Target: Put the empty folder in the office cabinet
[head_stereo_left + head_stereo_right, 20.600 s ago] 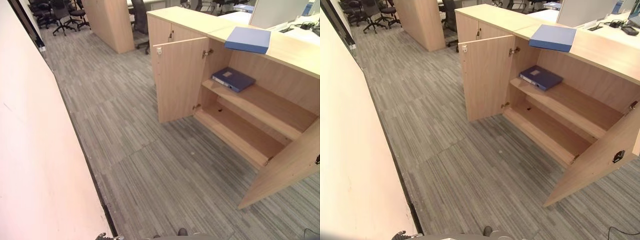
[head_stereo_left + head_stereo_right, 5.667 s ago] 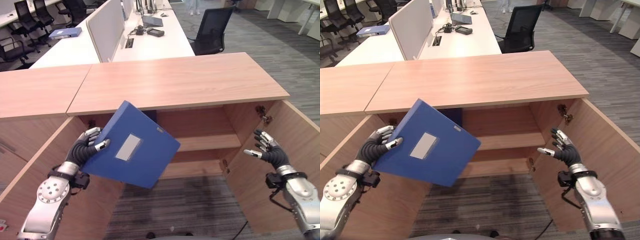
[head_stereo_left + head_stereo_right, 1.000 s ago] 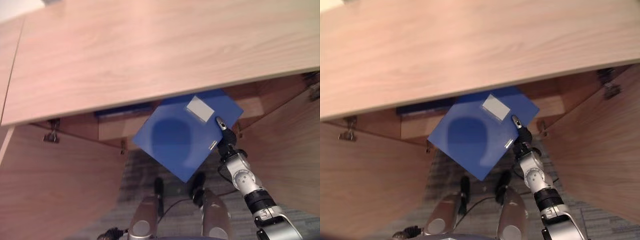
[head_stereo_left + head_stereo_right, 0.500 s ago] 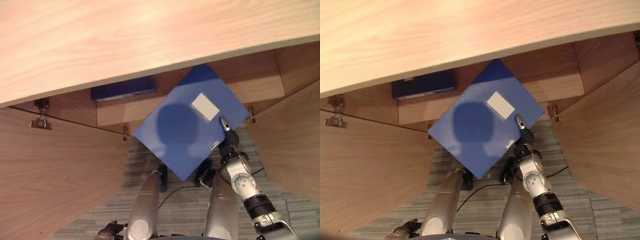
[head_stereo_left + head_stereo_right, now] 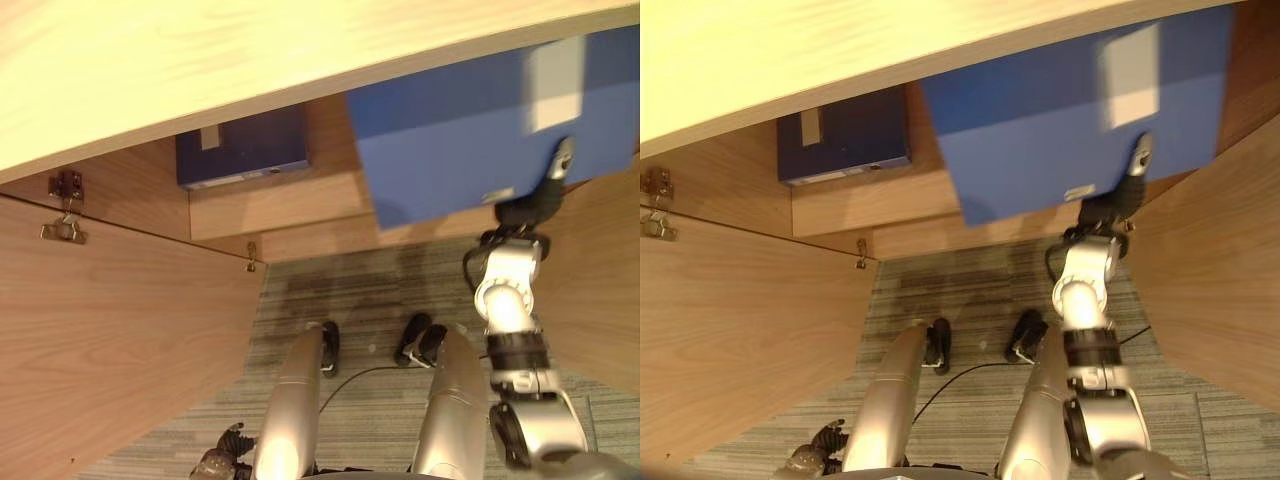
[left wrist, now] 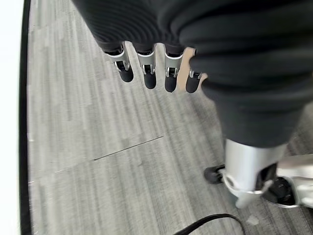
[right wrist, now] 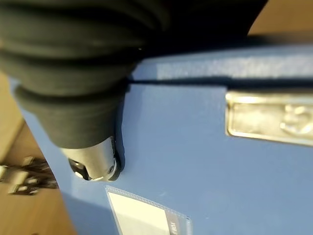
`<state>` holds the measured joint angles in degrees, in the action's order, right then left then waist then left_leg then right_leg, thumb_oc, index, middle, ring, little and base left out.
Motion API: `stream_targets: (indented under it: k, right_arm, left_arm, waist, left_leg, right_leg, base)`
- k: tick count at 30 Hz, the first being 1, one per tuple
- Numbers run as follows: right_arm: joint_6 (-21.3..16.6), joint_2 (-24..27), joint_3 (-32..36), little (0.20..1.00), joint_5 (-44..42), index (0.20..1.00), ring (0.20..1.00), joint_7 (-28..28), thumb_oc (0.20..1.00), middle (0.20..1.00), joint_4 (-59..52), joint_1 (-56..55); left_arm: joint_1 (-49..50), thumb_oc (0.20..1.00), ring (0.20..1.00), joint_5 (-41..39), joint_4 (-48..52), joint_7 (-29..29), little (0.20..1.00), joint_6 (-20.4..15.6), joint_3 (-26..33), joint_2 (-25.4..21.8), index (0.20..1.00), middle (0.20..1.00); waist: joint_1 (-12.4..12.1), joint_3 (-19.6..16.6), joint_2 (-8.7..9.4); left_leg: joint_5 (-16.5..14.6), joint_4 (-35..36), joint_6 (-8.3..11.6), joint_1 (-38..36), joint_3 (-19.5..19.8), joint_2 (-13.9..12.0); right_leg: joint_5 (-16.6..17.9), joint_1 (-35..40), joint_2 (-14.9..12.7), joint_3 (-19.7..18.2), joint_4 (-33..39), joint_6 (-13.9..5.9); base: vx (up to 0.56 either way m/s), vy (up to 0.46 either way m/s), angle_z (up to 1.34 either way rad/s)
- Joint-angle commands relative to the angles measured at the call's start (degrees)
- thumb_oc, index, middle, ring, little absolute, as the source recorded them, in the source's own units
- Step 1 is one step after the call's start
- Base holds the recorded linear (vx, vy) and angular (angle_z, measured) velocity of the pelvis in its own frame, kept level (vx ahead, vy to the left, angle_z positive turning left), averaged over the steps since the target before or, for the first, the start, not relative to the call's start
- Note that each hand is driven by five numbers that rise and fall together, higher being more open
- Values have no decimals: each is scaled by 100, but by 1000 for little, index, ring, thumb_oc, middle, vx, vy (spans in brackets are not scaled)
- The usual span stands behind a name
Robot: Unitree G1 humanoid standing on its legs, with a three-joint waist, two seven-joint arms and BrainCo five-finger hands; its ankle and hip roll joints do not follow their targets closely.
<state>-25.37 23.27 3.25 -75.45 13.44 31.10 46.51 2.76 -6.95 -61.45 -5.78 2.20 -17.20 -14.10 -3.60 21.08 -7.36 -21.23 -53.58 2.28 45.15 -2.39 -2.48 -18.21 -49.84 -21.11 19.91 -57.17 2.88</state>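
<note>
A light blue folder (image 5: 450, 140) with a white label hangs flat under the cabinet's wooden top (image 5: 200, 50), its far part over the shelf (image 5: 290, 205) inside the open cabinet. My right hand (image 5: 530, 205) grips the folder's near right corner. The thumb (image 7: 93, 164) presses on the folder's upper face (image 7: 195, 171), and the fingers are hidden beneath. A darker blue folder (image 5: 243, 148) lies on the shelf's left part. My left hand (image 6: 146, 73) hangs low over the carpet, fingers relaxed and holding nothing.
Both cabinet doors stand open: the left door (image 5: 110, 340) and the right door (image 5: 600, 270) flank the opening. Grey striped carpet (image 5: 360, 290) lies in front of the cabinet.
The blue folder has turned from a diamond stance to square with the shelf. It has moved right and deeper under the cabinet top, and my right hand went with it.
</note>
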Motion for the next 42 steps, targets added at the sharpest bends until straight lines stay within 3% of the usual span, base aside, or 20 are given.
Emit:
stream_targets:
  k: [1, 2, 3, 11, 16, 25, 37, 38, 39, 40, 42]
  right_arm:
    - [730, 1282, -567, 200, 910, 200, 200, 294, 200, 200, 1203, 1456]
    - [748, 1317, -604, 200, 896, 200, 200, 262, 200, 200, 1297, 1560]
    - [1008, 1523, -751, 200, 1066, 200, 200, 310, 200, 200, 1916, 1929]
    - [1030, 1587, -500, 200, 246, 200, 200, 792, 200, 200, 3456, 2836]
    - [1073, 1358, -612, 200, 298, 200, 200, 890, 200, 200, 3425, 3001]
    - [707, 720, -571, 200, -139, 200, 200, 967, 200, 200, 3096, 3233]
    - [295, 571, -279, 200, -377, 200, 200, 982, 200, 200, 2390, 3061]
    - [297, 570, -279, 853, -405, 853, 853, 966, 853, 853, 2356, 3050]
    - [232, 425, -259, 1000, -411, 1000, 1000, 913, 1000, 1000, 2303, 3019]
    - [187, 381, -151, 1000, -500, 1000, 1000, 894, 1000, 1000, 2334, 2936]
    - [135, 779, -93, 1000, -770, 1000, 1000, 636, 1000, 1000, 2518, 2928]
  left_arm:
    - [494, 1000, 1000, -213, -412, 98, 1000, 88, -177, -684, 1000, 1000]
    - [465, 1000, 1000, -215, -416, 100, 1000, 85, -174, -662, 1000, 1000]
    - [490, 1000, 1000, -253, -467, 160, 1000, 98, -190, -691, 1000, 1000]
    - [508, 1000, 1000, -612, -198, 6, 1000, 168, -410, -742, 1000, 1000]
    - [572, 1000, 1000, -707, -30, 25, 1000, 177, -501, -794, 1000, 1000]
    - [601, 1000, 1000, -743, 369, 19, 1000, 200, -688, -1070, 1000, 1000]
    - [823, 1000, 1000, -935, 1065, 49, 1000, 203, -835, -1331, 1000, 1000]
    - [849, 1000, 1000, -949, 1147, 77, 1000, 216, -846, -1375, 1000, 1000]
    - [864, 1000, 1000, -877, 869, 7, 1000, 213, -800, -1211, 1000, 1000]
    - [841, 1000, 1000, -656, 192, -161, 1000, 124, -734, -930, 1000, 1000]
    - [590, 1000, 1000, -391, -539, -309, 1000, 145, -225, -935, 1000, 1000]
  waist:
    - [-149, -442, 35]
    - [-148, -421, 17]
    - [-181, -446, 50]
    - [-306, -466, -27]
    - [-357, -450, -63]
    - [-546, -363, -160]
    - [-659, -266, -402]
    - [-657, -270, -404]
    - [-704, -257, -380]
    - [-716, -240, -355]
    - [-843, -212, -345]
  left_leg:
    - [45, 213, 11, 132, -186, -190]
    - [43, 210, 11, 141, -190, -193]
    - [42, 196, 22, 152, -192, -204]
    - [91, 278, 24, 181, -143, -157]
    - [97, 250, 9, 235, -103, -137]
    - [108, 174, 1, 327, -26, -97]
    - [137, -28, -13, 739, -30, -43]
    - [135, -39, -14, 760, -32, -41]
    - [127, -64, -20, 783, -27, -36]
    - [112, -92, -12, 809, -12, -19]
    - [112, -99, 21, 816, 13, 33]
  right_leg:
    - [-500, 278, -94, -1091, 35, -494]
    - [-500, 264, -91, -1098, 31, -494]
    - [-502, 275, -88, -1089, 32, -498]
    - [-546, 319, -63, -1024, 65, -536]
    - [-591, 327, -67, -998, 30, -534]
    - [-648, 317, -94, -934, -61, -571]
    - [-747, -31, -184, -921, -287, -630]
    - [-749, -52, -186, -924, -300, -636]
    - [-735, -70, -200, -902, -340, -644]
    - [-745, -85, -213, -895, -365, -645]
    - [-776, -81, -254, -876, -399, -661]
  base:
    - [-10, -20, 5]
    - [1, -39, 8]
    - [4, -17, 5]
    - [-3, -5, 2]
    - [-7, -5, 3]
    - [1, -1, 0]
    - [-1, 8, 4]
    - [-9, -6, 4]
    - [-16, -34, 2]
    - [-28, -103, -1]
    - [-16, -111, 7]
